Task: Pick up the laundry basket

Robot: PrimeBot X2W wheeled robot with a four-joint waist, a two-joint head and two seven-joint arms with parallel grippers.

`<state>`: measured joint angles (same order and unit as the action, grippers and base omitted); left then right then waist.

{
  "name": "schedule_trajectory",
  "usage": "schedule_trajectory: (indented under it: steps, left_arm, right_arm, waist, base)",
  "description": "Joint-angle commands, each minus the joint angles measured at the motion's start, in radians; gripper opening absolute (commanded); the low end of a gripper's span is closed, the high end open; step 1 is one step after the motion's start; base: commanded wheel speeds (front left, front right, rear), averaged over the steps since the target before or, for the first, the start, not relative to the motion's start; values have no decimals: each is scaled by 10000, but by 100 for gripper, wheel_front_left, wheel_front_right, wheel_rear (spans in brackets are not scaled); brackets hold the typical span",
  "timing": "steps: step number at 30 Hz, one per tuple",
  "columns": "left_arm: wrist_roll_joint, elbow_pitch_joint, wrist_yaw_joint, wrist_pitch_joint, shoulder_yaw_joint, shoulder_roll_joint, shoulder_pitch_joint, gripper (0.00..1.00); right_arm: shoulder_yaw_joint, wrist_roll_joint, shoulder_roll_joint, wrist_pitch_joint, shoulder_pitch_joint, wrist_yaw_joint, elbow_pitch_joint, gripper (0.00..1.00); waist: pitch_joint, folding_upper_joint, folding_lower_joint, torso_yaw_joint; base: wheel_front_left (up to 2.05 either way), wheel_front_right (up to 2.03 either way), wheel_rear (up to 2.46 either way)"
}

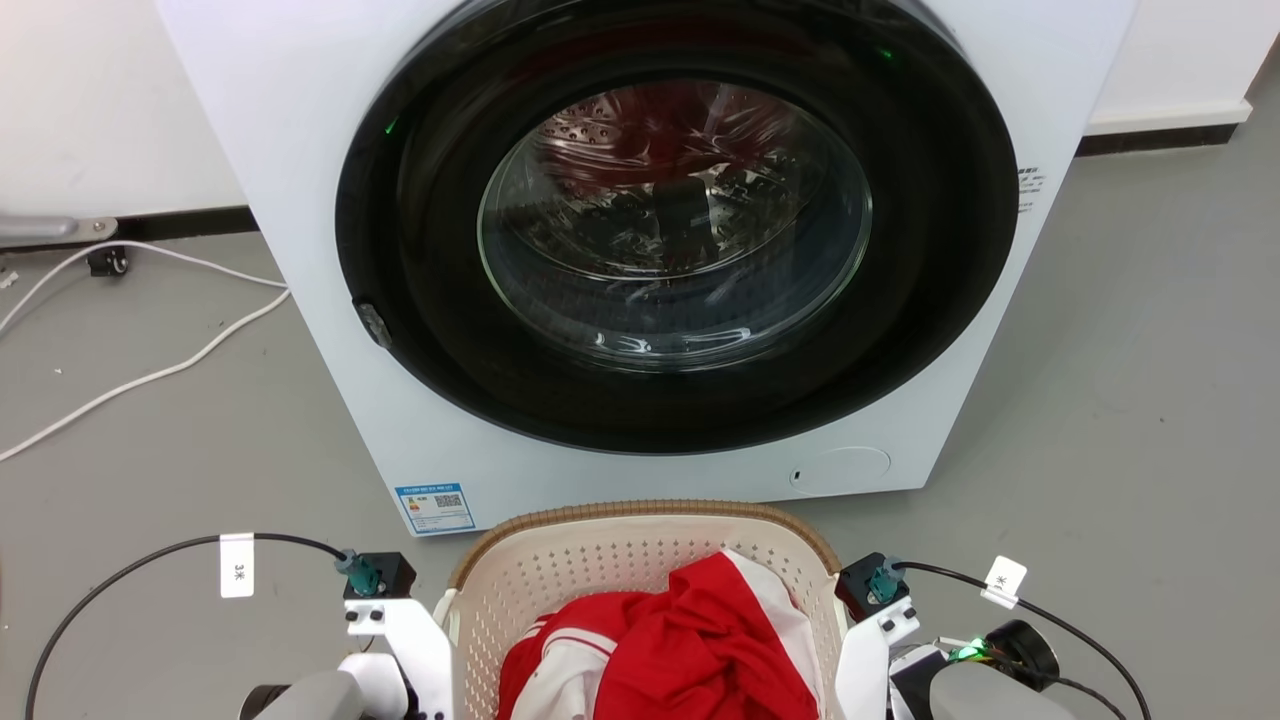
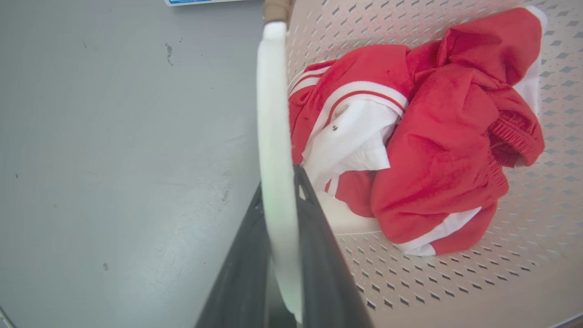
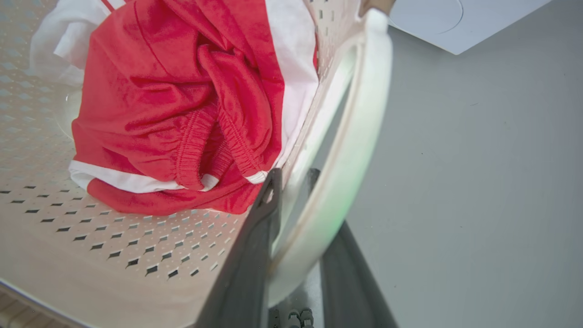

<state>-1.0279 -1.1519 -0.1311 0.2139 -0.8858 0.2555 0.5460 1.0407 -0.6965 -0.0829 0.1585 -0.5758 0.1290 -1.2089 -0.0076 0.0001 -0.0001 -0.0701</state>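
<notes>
The basket (image 1: 650, 512) sits just near of the washer (image 1: 300, 150), between our two arms, with red-and-white clothes (image 1: 690, 640) heaped in it. We cannot tell whether its base rests on the floor (image 1: 1100, 400) or has left it.

Our left gripper (image 2: 278, 182) is narrow, its two fingers pinching the left handle (image 2: 273, 114) from either side. Our right gripper (image 3: 294, 175) is likewise closed on the right handle (image 3: 360, 136), the white loop running up between its fingers.

We judge the step in hand to be the lift itself. To do it well, we should raise both arms together and at one pace, so the rim stays level and the clothes do not slide to one side. We should keep both grips firm, since the loops are thin, smooth and may slip through the fingers. The arms should not pull apart or press inward, which would bend the handles. The basket should rise straight up, clear of the washer's front.
</notes>
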Motion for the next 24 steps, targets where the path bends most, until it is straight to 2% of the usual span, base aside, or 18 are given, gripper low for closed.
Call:
schedule_trajectory:
  steps: [1, 24]
  left_arm:
    - [-79, 60, 15, 19, -55, 85, -103, 0]
    - [-791, -30, 15, -26, -750, 202, -132, 0]
  right_arm:
    - [163, -104, -49, 22, 48, 32, 88, 0]
    - [1324, -1457, -244, 102, -30, 32, -44, 0]
  waist:
    - [-74, -1, 1, -7]
    - [-406, -1, 1, 72]
  base:
    - [0, 0, 0]
    - [0, 0, 0]
